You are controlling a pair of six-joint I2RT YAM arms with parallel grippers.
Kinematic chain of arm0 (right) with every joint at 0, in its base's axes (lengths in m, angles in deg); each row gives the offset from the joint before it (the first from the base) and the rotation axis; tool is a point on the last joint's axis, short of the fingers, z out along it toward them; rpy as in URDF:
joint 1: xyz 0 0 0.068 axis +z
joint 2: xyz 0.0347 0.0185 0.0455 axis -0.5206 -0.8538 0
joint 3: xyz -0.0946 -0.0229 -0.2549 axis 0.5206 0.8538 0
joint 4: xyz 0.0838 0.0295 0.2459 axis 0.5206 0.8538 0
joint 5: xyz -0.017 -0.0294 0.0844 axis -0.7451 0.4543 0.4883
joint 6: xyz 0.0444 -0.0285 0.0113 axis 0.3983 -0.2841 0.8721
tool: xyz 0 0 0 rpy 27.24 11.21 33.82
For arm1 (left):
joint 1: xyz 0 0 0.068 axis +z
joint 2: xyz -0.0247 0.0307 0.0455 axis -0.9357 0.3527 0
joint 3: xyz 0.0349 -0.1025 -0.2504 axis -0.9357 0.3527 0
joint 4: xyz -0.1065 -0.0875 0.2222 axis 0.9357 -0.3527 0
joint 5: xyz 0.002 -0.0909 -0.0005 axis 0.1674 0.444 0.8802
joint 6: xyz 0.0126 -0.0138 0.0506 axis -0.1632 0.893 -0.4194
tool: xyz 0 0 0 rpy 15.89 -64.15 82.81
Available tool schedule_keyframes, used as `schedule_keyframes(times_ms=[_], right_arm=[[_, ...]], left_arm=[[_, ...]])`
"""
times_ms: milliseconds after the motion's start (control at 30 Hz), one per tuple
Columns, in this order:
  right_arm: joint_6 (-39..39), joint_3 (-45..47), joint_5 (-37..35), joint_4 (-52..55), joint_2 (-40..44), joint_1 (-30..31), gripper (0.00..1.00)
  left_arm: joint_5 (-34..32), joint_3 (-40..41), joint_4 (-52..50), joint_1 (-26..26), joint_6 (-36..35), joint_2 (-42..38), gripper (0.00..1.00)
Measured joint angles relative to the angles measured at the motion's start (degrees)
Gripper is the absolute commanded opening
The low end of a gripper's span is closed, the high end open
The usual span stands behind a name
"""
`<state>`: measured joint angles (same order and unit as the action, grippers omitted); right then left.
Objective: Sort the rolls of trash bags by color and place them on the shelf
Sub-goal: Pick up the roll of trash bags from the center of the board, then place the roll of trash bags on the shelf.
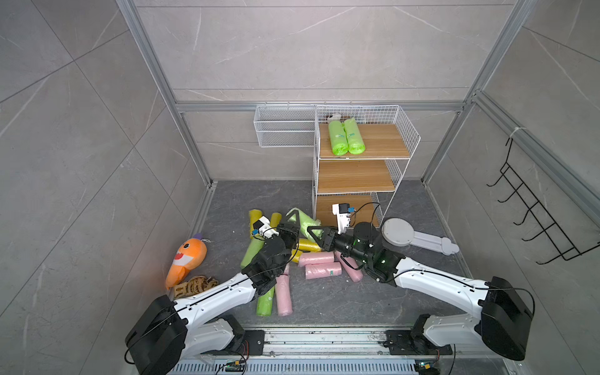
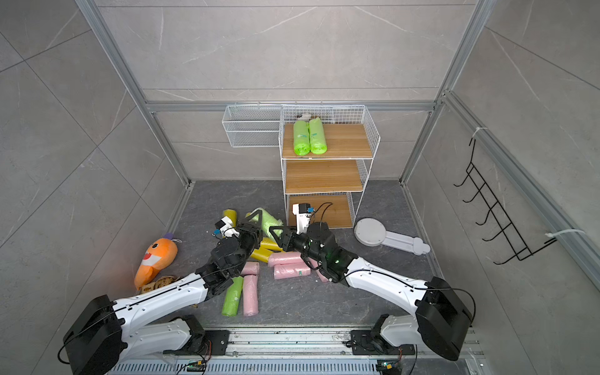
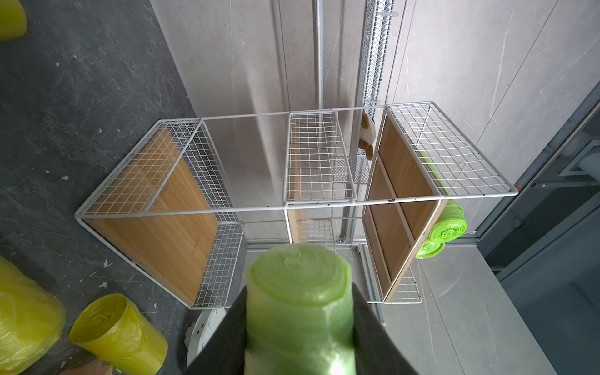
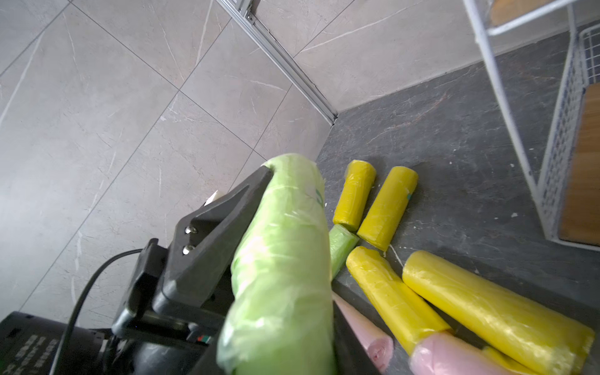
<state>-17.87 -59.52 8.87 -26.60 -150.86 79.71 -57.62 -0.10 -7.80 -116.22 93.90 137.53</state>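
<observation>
The shark (image 1: 186, 256) lies by the left wall, apart from the pile. The left end effector (image 3: 299, 292) is clamped on one end of a green roll (image 1: 307, 222), which is held above the floor rolls (image 1: 319, 269). Those sprawl yellow, pink and green under both arms, and a green and a pink one reach nearest the front rail (image 1: 324, 339). The right end effector (image 2: 276, 232) grips the same roll's other end, jaws narrow against it, just in front of the shelf's bottom tier. The shelf (image 1: 363, 158) stands against the back wall. Two shelved rolls (image 1: 345, 136) lie side by side at the left edge of its top board, with bare wood to their right. Bare floor (image 1: 259, 198) shows between the pile and the back wall. A white disc (image 1: 397, 232) lies right of the shelf base, near the right wall, where a hook rack (image 1: 535, 220) hangs.
</observation>
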Motion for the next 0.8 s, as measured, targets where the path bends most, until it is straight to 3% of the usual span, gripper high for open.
schedule_keyframes(times_ms=[200, 300, 533, 800], right_arm=[[-2.1, -2.2, -2.0, 5.8, 1.2, -0.5, 0.29], [-3.4, -3.3, -2.9, 9.5, 2.1, -1.1, 0.28], [-8.7, -7.5, -4.1, 20.0, 5.6, -3.3, 0.28], [-19.0, -19.6, -6.3, 36.2, 9.5, -4.6, 0.28]], left_arm=[[-0.1, 0.0, -0.1, 0.0, 0.1, -0.6, 0.76], [-0.1, 0.0, -1.0, 0.0, -1.1, -1.2, 0.83], [-0.1, -0.5, -6.9, 0.7, -7.4, -2.8, 0.88], [0.0, -7.0, -18.3, 1.3, -24.4, -5.0, 0.88]])
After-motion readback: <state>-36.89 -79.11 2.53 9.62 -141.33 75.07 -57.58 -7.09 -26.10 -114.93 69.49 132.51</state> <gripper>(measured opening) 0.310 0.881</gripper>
